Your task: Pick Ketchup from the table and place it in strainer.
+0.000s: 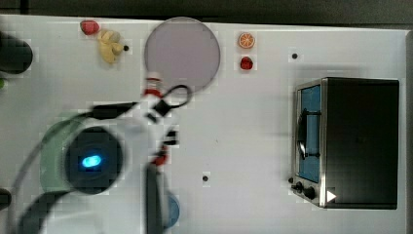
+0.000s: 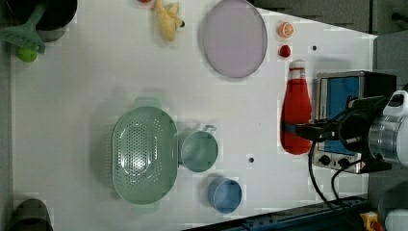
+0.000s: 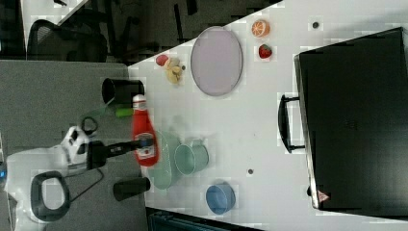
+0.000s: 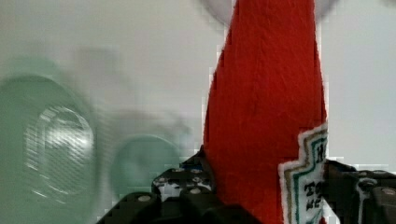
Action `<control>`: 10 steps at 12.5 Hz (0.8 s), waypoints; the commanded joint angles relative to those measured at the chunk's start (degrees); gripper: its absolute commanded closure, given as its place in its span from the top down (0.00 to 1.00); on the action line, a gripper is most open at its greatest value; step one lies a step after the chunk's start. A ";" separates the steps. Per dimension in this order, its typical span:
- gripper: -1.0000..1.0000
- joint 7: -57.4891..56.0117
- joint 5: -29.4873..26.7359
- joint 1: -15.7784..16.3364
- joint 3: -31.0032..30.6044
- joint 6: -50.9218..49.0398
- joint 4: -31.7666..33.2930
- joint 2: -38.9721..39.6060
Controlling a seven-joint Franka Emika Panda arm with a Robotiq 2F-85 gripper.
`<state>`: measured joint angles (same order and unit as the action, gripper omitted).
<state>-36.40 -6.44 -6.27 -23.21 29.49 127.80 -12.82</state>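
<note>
Clearly the end effector (image 2: 294, 130) clamps the ketchup (image 2: 296, 113), seemingly lifted above the table (image 2: 72, 96).

A white worktop (image 2: 86, 86) is seen, dotted with small dark holes. On it are set a mint-green strainer (image 2: 143, 153), a round green cup (image 2: 198, 150) just beside the strainer, and a blue bowl (image 2: 224, 195) near the cup. A pale round plate (image 2: 234, 37) lies toward the left view's top, with an orange slice (image 2: 285, 30) and a strawberry (image 2: 285, 50) (both small) beside it. A yellow toy (image 2: 167, 20) and a toaster oven (image 1: 348, 141) are also present.
</note>
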 commanded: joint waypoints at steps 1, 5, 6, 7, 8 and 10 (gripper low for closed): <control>0.64 15.47 -2.70 3.41 -8.26 -0.39 -0.29 4.45; 0.64 27.47 -2.67 3.87 -18.20 7.28 -1.59 10.63; 0.64 30.61 -2.61 3.94 -19.98 10.22 -1.58 12.67; 0.64 33.79 -2.31 4.06 -21.40 12.73 -1.60 14.79; 0.64 36.82 -1.79 4.19 -22.42 15.09 -1.57 16.99; 0.64 39.75 1.26 4.67 -23.21 18.89 -1.46 21.59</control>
<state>-3.71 -6.52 -0.79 -48.20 47.53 127.24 9.23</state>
